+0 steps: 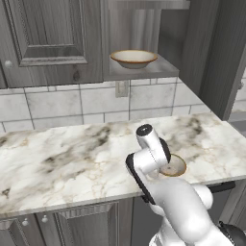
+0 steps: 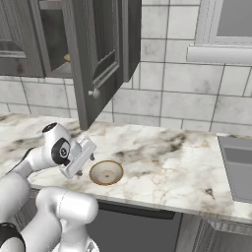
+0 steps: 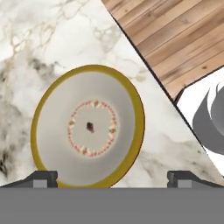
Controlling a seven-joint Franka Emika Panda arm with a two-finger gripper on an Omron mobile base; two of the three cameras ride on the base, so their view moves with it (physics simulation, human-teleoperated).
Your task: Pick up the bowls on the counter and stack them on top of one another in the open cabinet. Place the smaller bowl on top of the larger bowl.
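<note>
Hovering spread-fingered, the gripper (image 3: pixel 111 177) hangs above the smaller bowl (image 3: pixel 88 126) near the counter (image 1: pixel 57 158) front edge; a glancing fingertip could nudge it off that edge.

No legible text, labels, brand marks, numbers or signs appear on any surface in the three views.

2 rear views, 1 close overhead

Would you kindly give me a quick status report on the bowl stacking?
Gripper open, above smaller bowl on counter. Larger bowl already in open cabinet. Nothing in the way.
</note>
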